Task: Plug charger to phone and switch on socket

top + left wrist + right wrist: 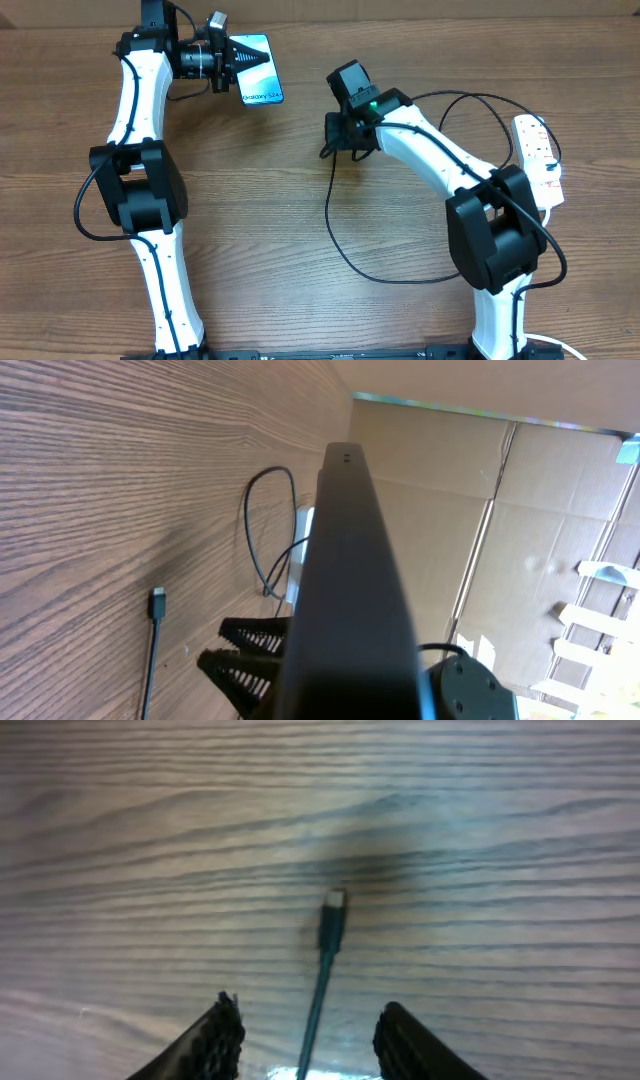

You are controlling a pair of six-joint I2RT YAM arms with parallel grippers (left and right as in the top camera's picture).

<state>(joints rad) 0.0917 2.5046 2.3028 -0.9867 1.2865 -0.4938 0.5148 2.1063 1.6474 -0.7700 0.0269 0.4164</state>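
Right wrist view, closest first: two ribbed black fingers (215,1040) of the right gripper (310,1012) stand apart at the bottom edge. The charger (318,995) runs up between them and touches neither. The jaws are moderately wide and hold nothing. Just beyond the fingertips its connector plug (333,912) lies flat on the wooden table (120,840), metal tip pointing away from the camera.

Left wrist view: a ribbed finger (245,650) presses against the phone (350,590). The phone is seen edge-on as a dark slab rising through the middle of the frame, lifted clear of the wood. Past it on the left the connector plug lies on the table. Farther off the black cable curls in a loop beside a sliver of white that the phone mostly hides. Cardboard (540,510) walls stand behind.

Overhead view, from the robot's side outward: a white lead (565,345) shows at the near right corner. The charger sweeps in a broad curve across the table's middle and passes under the right arm; I cannot follow its other end. The socket (538,150) lies at the right edge, just beside that arm's elbow. The right gripper hangs over the cable's free end near the centre. At the far left, well apart from the plug, the left gripper (245,55) is clamped on the phone, with the "Galaxy S24" end of its blue screen facing the near side.
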